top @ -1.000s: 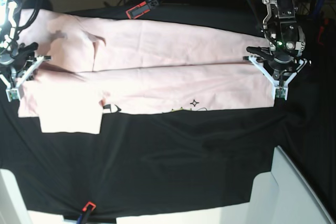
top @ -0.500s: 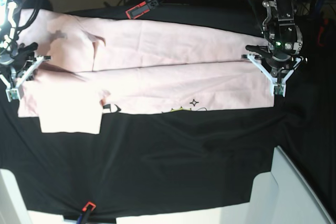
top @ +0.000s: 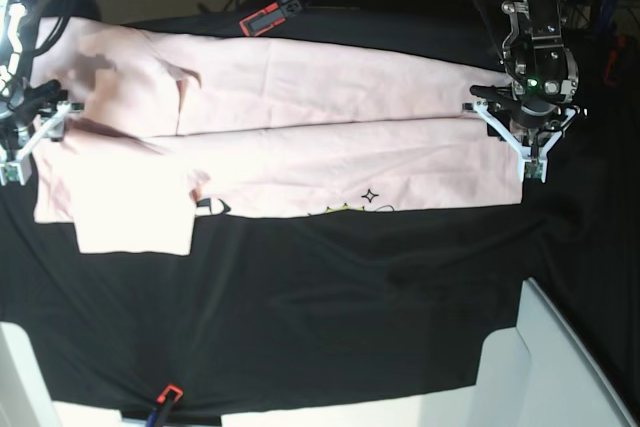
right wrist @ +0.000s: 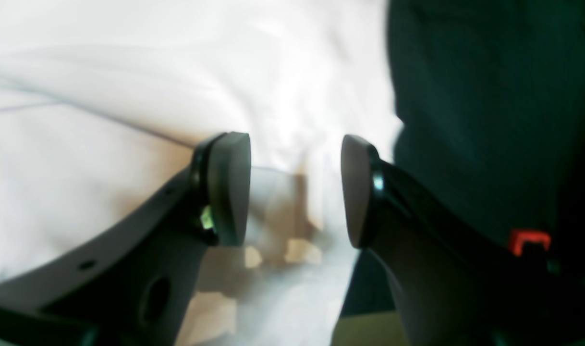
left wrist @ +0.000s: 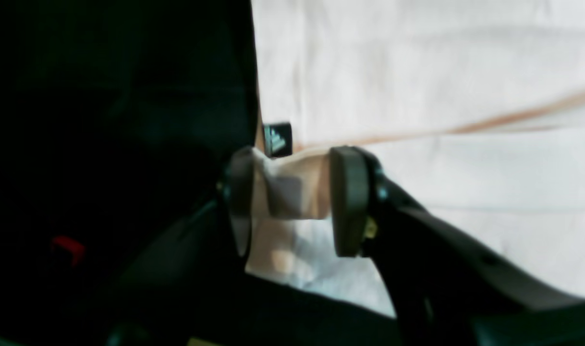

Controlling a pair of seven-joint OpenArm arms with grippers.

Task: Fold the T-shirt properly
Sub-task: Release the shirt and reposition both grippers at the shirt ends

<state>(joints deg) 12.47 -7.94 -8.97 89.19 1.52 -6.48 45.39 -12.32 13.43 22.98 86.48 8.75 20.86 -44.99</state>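
If lifted carelessly, could snag T-shirt [top: 320, 137] hem tuft between part-open left gripper [left wrist: 292, 202], dragging fold askew; right gripper [right wrist: 295, 187] half open.

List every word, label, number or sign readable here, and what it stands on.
No word or number can be read.
T-shirt: a small black four-pointed star outline near the lower fold; the print beside it is mostly hidden, unreadable.
Tag at the T-shirt's edge: a pale mark, too blurred to read.
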